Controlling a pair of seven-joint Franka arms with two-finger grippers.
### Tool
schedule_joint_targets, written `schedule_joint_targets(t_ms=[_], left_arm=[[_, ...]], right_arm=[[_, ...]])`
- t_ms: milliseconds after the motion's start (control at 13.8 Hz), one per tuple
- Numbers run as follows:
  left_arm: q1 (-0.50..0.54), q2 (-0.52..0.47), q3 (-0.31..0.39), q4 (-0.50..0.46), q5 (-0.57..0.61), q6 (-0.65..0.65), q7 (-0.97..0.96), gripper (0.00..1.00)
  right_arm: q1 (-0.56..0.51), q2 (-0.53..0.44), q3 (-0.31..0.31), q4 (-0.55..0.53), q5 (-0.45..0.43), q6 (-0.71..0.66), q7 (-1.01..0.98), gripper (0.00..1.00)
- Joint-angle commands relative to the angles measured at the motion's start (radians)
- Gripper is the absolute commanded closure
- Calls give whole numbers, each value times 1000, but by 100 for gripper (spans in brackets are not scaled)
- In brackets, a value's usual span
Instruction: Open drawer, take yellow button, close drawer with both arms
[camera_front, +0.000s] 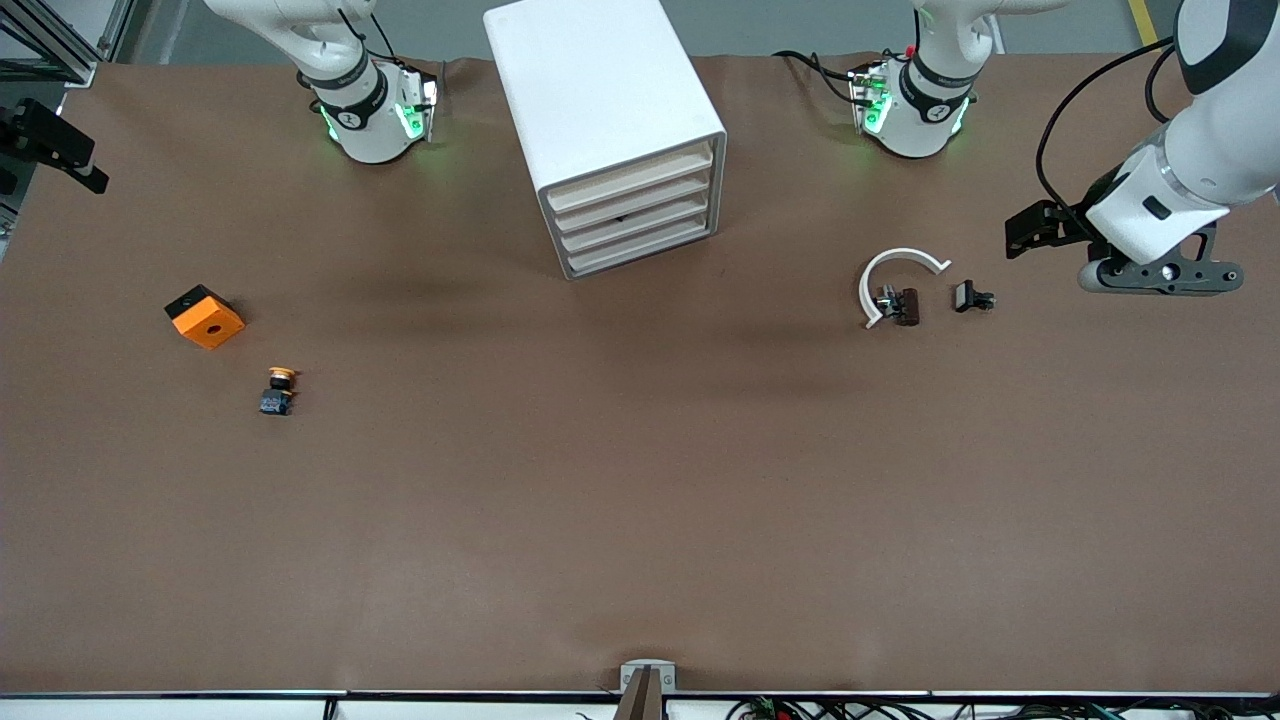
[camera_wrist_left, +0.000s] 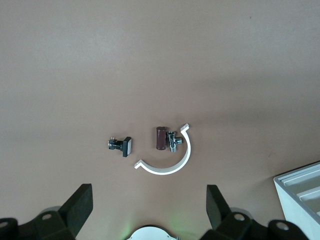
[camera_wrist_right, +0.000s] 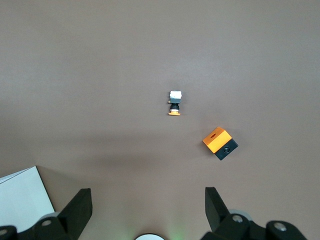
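Note:
The white cabinet (camera_front: 610, 130) stands at the middle of the table near the arms' bases. Its top drawer (camera_front: 632, 172) is shut flush, like the three below it. The button (camera_front: 277, 390), orange cap and dark body, lies on its side on the table toward the right arm's end, and shows in the right wrist view (camera_wrist_right: 174, 104). My right gripper (camera_wrist_right: 148, 210) is open and empty, high over that end of the table (camera_front: 60, 150). My left gripper (camera_wrist_left: 148, 207) is open and empty, high over the left arm's end (camera_front: 1165, 273).
An orange square block (camera_front: 204, 316) with a hole lies beside the button, farther from the front camera (camera_wrist_right: 220, 143). A white arc (camera_front: 893, 275) with a brown part (camera_wrist_left: 160, 138) and a small black part (camera_front: 972, 297) lie toward the left arm's end. The cabinet's corner shows in both wrist views (camera_wrist_left: 302, 192) (camera_wrist_right: 22, 197).

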Motion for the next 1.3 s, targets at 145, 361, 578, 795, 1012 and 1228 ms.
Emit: schedule_joint_targets(t_ms=[145,361,578,795,1012,1228], left_arm=[[20,-29,-16,19,16,-1,17,0],[21,-43,-13,49,15,-34,17,0],[18,-43,-16,77,9,-39,7,0],[20,-45,-15,91,7,-39,-2,0],[20,-45,-13,92,7,-39,-8,0],[20,-45,-9,92,7,-39,-9,0]], right_arm=[[-6,-28,4,-23,9,17,5,0],[-6,-28,4,-23,9,17,26,0],[-6,-28,4,-24,12,17,36,0],[-6,-34,3,-26,12,17,48,0],[-4,-34,4,-27,12,15,59,0],[-2,-36,4,-27,12,15,66,0]])
